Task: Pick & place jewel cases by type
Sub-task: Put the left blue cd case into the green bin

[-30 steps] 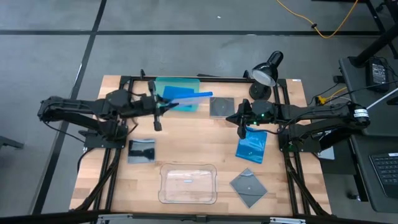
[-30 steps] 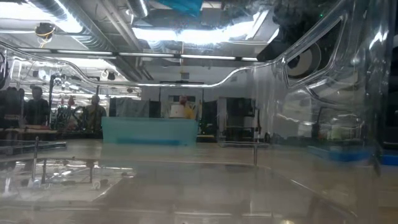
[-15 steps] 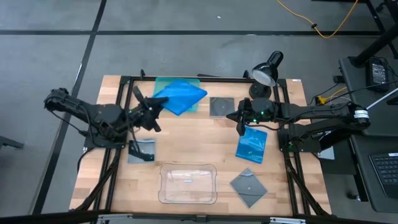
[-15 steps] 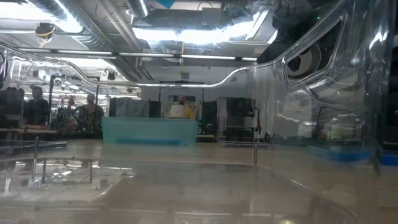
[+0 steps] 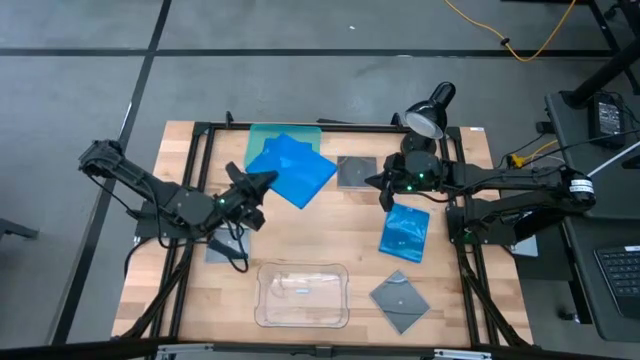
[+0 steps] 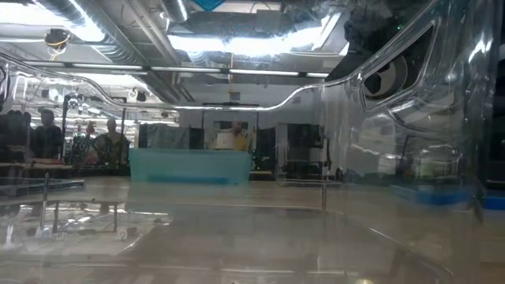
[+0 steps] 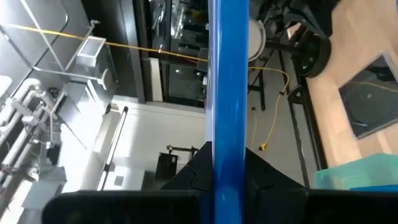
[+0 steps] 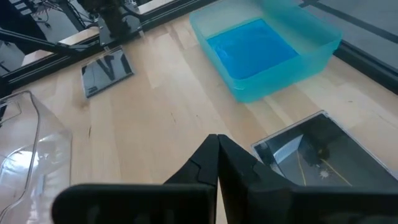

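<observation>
From above, the left gripper is clenched on one edge of a blue jewel case, which it carries over the near edge of the teal tray, the case's broad face turned toward the camera and its outline sitting like a diamond, one corner pointing toward the right arm; a second blue case lies flat on the wooden table on the right arm's side, its long axis running nearly front to back with a slight tilt; one dark grey case lies between the teal tray and the right gripper, another sits turned cornerwise at the front right, and a third lies partly under the left arm; the clear tray rests at the front centre, and a black desk lamp stands at the back right; the low view looks through the clear tray's wall toward the teal tray, with people standing far off in the room; in the left wrist view the held blue case shows edge-on as a narrow straight band rising from between the fingers, so the grip is tight on its rim; in the right wrist view the right gripper has its fingers pressed together with nothing between them, hanging above the table just beside a dark grey case, with the teal tray holding a blue case flat on its floor.
</observation>
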